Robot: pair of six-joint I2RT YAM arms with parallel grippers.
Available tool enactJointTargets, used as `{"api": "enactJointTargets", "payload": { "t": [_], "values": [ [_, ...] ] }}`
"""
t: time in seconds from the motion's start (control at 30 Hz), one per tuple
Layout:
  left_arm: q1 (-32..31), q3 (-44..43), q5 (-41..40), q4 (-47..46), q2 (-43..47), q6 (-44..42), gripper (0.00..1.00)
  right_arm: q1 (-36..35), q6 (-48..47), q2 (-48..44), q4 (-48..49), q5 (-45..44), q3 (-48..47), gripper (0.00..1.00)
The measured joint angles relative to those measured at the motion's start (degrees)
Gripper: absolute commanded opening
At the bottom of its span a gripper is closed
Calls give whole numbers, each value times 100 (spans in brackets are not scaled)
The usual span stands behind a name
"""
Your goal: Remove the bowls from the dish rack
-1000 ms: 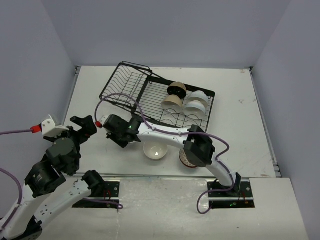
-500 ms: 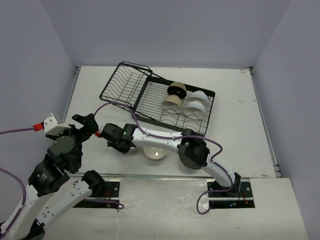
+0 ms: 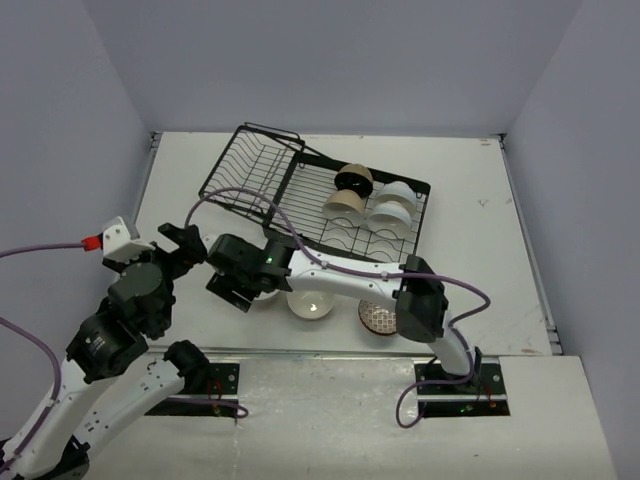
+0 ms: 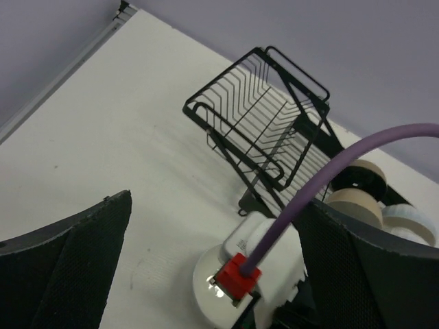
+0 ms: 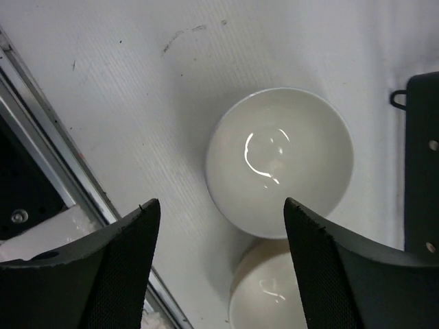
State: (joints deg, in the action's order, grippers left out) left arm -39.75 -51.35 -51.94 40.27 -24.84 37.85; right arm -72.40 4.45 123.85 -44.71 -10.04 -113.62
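Two bowls [image 5: 279,161] beneath right gripper [image 5: 219,204], one obscured overhead

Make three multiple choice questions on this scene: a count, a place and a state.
1. How many bowls show in the dish rack? A two; B four; C seven.
2. Where is the patterned bowl? A inside the rack; B on the table; C atop the rack.
3. How is the right gripper? A open; B shut on a bowl; C shut on the rack.
Key: B, four stand at the rack's right end; B, it sits on the table by the right arm; A, its fingers stand apart over a white bowl.
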Motion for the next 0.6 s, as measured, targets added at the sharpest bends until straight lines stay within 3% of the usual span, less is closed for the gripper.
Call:
{"api": "enactJointTargets", "payload": {
  "t": [0.17, 0.2, 0.27, 0.37, 0.43, 0.53, 0.6],
  "values": [
    [-35, 0, 540, -470, -186, -37, 100, 157, 17, -1095, 232, -92, 896, 77],
    [-59, 0, 723, -564, -243, -79, 100, 254, 35, -1366, 341, -72, 1261, 81],
    [-105, 33, 1200, -807, -439, -101, 100, 542, 2, -1963, 835, 109, 2208, 98],
    [-212, 66, 2074, -1281, -979, -70, 100, 981, 199, -3073, 1781, 326, 3991, 99],
    [-227, 66, 2483, -1554, -1182, -57, 100, 1451, 791, -3783, 2267, 337, 5069, 99],
    [175, 164, 1757, -1038, -881, -308, 100, 2874, 2457, -5104, 3239, -26, 6360, 99],
    [295, 190, 1506, -848, -645, -400, 100, 3609, 3161, -5790, 3746, -328, 6695, 99]
  ]
}}
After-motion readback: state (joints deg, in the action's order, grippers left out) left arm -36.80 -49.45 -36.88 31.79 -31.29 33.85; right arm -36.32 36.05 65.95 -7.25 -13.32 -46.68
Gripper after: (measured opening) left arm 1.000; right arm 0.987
